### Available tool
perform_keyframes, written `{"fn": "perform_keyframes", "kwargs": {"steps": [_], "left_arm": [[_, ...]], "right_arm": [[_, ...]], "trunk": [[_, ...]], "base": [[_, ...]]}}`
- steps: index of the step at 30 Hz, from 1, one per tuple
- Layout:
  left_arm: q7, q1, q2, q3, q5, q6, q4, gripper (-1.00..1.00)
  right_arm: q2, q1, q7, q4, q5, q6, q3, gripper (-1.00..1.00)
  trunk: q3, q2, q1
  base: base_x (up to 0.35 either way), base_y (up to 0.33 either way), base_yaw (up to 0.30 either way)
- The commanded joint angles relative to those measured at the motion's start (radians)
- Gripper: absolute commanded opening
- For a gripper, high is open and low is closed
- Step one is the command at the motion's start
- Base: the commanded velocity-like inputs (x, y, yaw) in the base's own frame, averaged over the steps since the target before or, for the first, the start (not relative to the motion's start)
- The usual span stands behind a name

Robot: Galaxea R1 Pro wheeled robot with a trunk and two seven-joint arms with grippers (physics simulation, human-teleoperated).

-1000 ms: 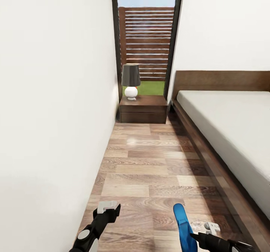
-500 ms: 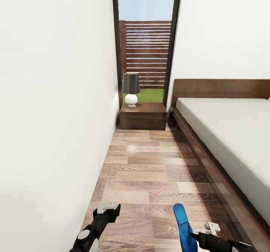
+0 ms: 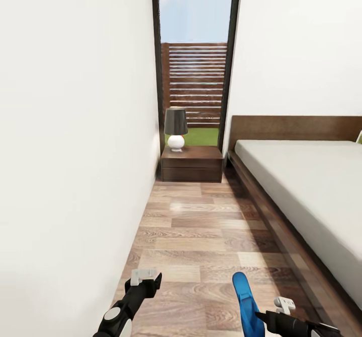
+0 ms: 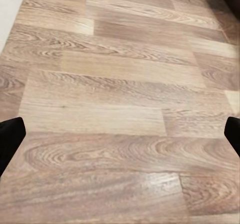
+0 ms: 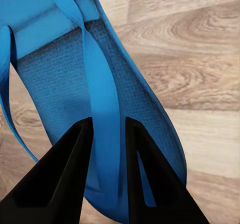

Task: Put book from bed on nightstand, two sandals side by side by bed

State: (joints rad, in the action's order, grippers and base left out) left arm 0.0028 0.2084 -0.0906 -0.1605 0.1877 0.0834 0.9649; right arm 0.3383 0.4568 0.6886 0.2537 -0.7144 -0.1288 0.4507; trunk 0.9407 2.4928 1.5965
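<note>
My right gripper (image 3: 269, 318) at the lower right of the head view is shut on a bright blue sandal (image 3: 245, 302), which sticks up and forward from it. In the right wrist view the two dark fingers (image 5: 75, 164) pinch the sandal's thong strap (image 5: 102, 114) over the wood floor. Low at the left, my left gripper (image 3: 146, 277) is open and holds nothing; its fingertips (image 4: 10, 139) stand wide apart above bare floor. The bed (image 3: 306, 186) with its grey mattress runs along the right. A dark-brown nightstand (image 3: 192, 163) stands at the far end of the aisle. The book is out of view.
A white wall (image 3: 75, 151) closes the left side of a narrow wood-floor aisle (image 3: 201, 226). A dark-shaded lamp (image 3: 176, 128) stands on the nightstand. Behind it a tall window (image 3: 195, 76) shows a slatted fence and grass.
The head view has tilted upward, so the nightstand, lamp and bed sit lower in the picture. Both grippers and the held sandal keep their places in the view.
</note>
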Motion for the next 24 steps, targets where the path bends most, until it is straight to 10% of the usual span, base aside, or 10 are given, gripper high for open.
{"fn": "perform_keyframes", "kwargs": {"steps": [1,18,24], "left_arm": [[0.0,0.0,0.0,-0.001,0.01,0.006,0.001,1.0],[-0.001,0.0,0.0,0.002,0.01,0.005,-0.04,1.0],[-0.002,0.0,0.001,0.002,0.006,-0.145,-0.284,1.0]], "right_arm": [[0.0,0.0,0.004,0.001,-0.011,-0.011,0.003,-1.0],[-0.001,0.0,0.0,-0.025,-0.012,-0.009,0.003,-1.0],[-0.017,0.0,0.001,-0.144,-0.013,0.103,0.003,-1.0]], "trunk": [[-0.002,-0.007,-0.004],[-0.055,-0.126,-0.069],[-0.074,-0.168,-0.092]], "base": [[0.0,0.0,0.0],[0.0,0.0,0.0],[0.0,0.0,0.0]]}}
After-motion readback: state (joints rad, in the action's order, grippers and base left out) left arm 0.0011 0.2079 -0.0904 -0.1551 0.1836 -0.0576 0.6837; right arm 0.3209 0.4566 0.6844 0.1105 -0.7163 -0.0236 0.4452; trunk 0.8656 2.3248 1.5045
